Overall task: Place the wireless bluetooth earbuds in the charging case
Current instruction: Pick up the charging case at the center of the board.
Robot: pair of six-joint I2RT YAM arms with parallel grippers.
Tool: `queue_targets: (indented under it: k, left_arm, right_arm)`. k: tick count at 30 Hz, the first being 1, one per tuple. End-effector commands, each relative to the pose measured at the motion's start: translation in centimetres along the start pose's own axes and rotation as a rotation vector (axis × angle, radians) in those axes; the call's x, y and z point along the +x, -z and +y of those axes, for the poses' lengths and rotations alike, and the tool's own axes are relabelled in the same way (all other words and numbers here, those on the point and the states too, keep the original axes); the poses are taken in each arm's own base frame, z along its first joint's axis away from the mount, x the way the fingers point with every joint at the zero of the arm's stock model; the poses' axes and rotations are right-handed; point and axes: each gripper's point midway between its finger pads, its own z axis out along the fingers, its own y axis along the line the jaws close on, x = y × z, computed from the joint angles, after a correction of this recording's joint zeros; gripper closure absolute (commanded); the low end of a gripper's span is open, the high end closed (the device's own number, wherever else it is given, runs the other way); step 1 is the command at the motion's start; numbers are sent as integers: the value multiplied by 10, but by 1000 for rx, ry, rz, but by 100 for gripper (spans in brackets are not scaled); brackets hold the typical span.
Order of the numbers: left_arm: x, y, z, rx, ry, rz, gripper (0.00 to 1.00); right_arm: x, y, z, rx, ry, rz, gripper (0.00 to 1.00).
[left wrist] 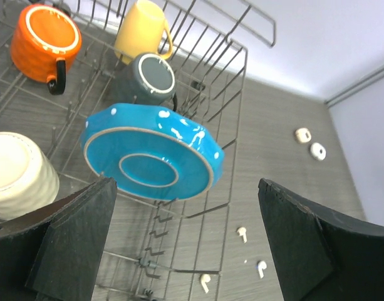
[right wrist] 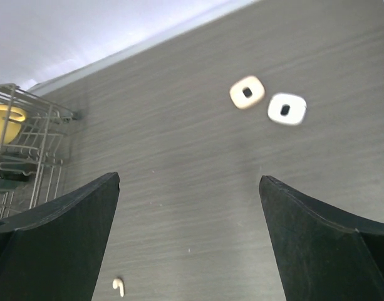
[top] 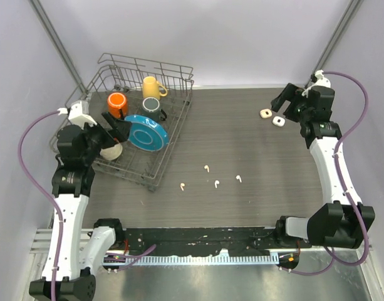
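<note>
- The dark wood-grain table point(top: 242, 144) carries four wireless bluetooth earbuds point(top: 216, 184) at lower centre of the top view. They lie loose and apart from one another.
- Each earbud is white, with a rounded head on a short stem. They are well apart from both grippers and both cases.
- The left wrist view shows three of the earbuds at lower right, on the table just outside the rack wall.
- The left gripper point(top: 121, 128) hangs over the wire dish rack point(top: 155, 179) at the left of the frame. Its fingers point(left wrist: 72, 238) are spread wide and hold nothing.
- The rack holds a tilted blue plate point(left wrist: 151, 163), a white bowl point(left wrist: 16, 172), an orange mug point(left wrist: 44, 41), a grey mug point(left wrist: 153, 78) and a yellow mug point(left wrist: 138, 37).
- The right gripper point(top: 284, 108) is at upper right. Its fingers point(right wrist: 317, 244) are spread wide and hold nothing.
- The cream charging case point(right wrist: 247, 92) and the white charging case point(right wrist: 286, 108) lie just beside each other at upper right, near the right gripper.
- Each case shows a dark central mark, too small to read.
</note>
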Motion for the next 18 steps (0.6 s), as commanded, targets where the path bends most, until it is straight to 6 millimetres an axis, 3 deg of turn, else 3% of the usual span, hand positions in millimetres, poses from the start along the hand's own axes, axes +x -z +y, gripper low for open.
queue_targets:
  k: [1,2,6,8,9,10,11,12,13,14,15,16,17,18]
  left_arm:
    - [-41,15,-17,26,70,-156,0]
    - [-39,17,-16,13,54,-141,0]
    - [-48,20,-7,-34,11,-193,0]
    - [-41,18,-8,-13,-48,-156,0]
    - [-38,17,-5,-23,-104,-128,0]
    - [-37,19,-4,-31,-133,-103,0]
    - [-23,22,5,-70,-144,-36,0]
    - [-18,24,9,-90,-154,-14,0]
    - [-14,29,12,-102,-171,2,0]
    - [-3,34,15,-108,-175,42,0]
    - [1,39,17,-111,-183,51,0]
    - [6,43,17,-112,-190,63,0]
    - [7,53,14,-100,-197,48,0]
    - [13,54,15,-90,-201,52,0]
  right_arm:
    - [-36,-14,26,-150,148,-151,1]
    - [-38,-15,28,-176,226,-163,1]
    - [-39,-30,3,-82,492,-143,0]
    - [-38,-43,-14,-25,638,-134,0]
    - [-39,-50,-33,45,654,-129,0]
    - [-41,-56,-39,50,630,-130,0]
    - [-35,-73,-50,43,565,-100,0]
    - [-50,-78,-48,3,497,-124,0]
    - [-60,-82,-69,21,418,-128,1]
    - [-48,-87,-82,34,277,-49,1]
    - [-65,-97,-87,47,199,-33,3]
    - [-65,-101,-105,93,105,12,7]
    - [-46,-100,-113,134,-12,119,9]
    - [-46,-115,-121,153,-47,155,10]
